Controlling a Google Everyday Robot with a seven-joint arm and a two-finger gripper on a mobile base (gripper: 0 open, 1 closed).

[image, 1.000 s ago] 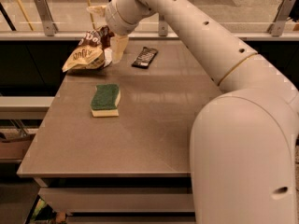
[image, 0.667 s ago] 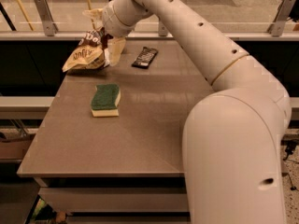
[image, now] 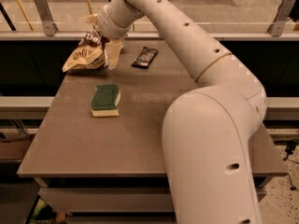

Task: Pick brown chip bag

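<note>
Pincer [image: 107,55] lower now, just right of brown chip bag [image: 84,56]

A glossy white plastic arm [image: 205,125] is ending in a pale gripper [image: 110,55] at the table's far left, against the crinkled, shiny foil brown chip bag [image: 84,56]. A rough-topped sponge [image: 105,99] is lying on the smooth, faintly reflective table [image: 93,143].

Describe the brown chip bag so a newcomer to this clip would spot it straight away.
Look at the far left corner of the table, where the arm's tool is. The brown chip bag sits right beside the tool: crumpled, tan and dark brown with white lettering. It is puffier than the flat dark wrapper further right, and unlike the green-and-yellow sponge nearer the camera.
</note>
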